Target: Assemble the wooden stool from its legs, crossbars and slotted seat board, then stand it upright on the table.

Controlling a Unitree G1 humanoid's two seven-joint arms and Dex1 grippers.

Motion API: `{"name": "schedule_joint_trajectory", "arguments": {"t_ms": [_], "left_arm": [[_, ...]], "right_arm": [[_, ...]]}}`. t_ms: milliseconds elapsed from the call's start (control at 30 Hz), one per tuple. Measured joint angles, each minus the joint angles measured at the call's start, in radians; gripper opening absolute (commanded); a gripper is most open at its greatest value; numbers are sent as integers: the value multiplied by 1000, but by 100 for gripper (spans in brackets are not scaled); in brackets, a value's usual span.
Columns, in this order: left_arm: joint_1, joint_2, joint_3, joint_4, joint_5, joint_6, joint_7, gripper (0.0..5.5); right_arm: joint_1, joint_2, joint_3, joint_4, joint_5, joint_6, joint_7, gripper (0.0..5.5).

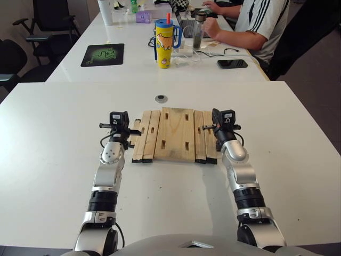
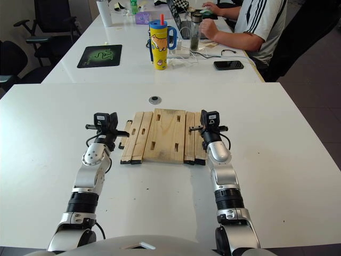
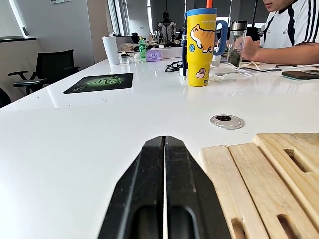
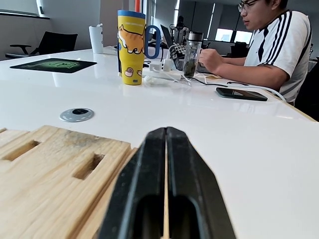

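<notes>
The slotted seat board lies flat in the middle of the white table. Wooden slats for legs and crossbars lie against its left side and its right side. My left gripper hovers above the table, just left of the left slats, shut with nothing between its fingers. Over the outer edge of the right slats sits my right gripper, also shut and empty, its fingers pointing toward the table's far edge. The board's slots show beside it.
A round cable grommet sits in the table behind the board. On the table beyond stand a yellow cup, a black mat and a phone, where a person sits. Bare table lies on both sides and in front.
</notes>
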Motion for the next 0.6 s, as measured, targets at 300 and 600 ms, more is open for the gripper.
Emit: {"name": "schedule_joint_trajectory", "arguments": {"t_ms": [300, 600], "left_arm": [[-14, 11, -1, 5, -62, -7, -115, 2], [11, 14, 34, -44, -187, 138, -197, 2]], "right_arm": [[-2, -2, -9, 1, 0, -7, -3, 0], [-2, -2, -10, 1, 0, -8, -3, 0]]}}
